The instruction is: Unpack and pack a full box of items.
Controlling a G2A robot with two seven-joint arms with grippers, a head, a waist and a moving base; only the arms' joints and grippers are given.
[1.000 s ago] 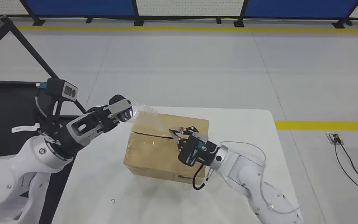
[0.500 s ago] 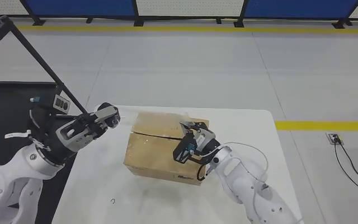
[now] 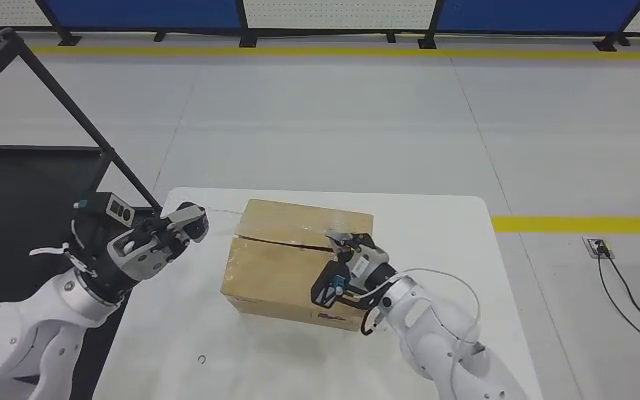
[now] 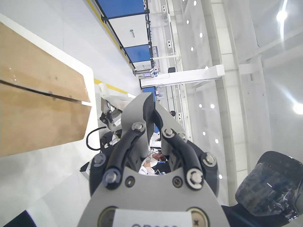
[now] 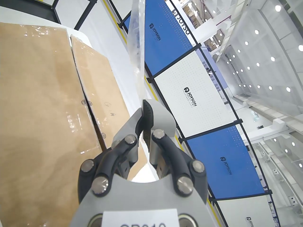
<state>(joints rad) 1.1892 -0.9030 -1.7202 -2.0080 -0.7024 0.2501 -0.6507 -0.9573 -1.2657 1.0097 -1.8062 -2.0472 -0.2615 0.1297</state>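
I held the right gripper [image 5: 144,114] clamped on a clear tape strip [image 5: 136,36], in my judgement to peel the seam open, at the 3 o'clock edge of the cardboard box [image 3: 285,265], which sat flaps-up mid-way on the white table [image 3: 440,230], while the left gripper [image 4: 151,109], pinched closed on nothing, hung clear off the box's 9 o'clock side.

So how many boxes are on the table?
1. The cardboard box sits in the middle of the white table, flaps up. The right gripper is at its top, pinching a clear strip. Anything inside is hidden.
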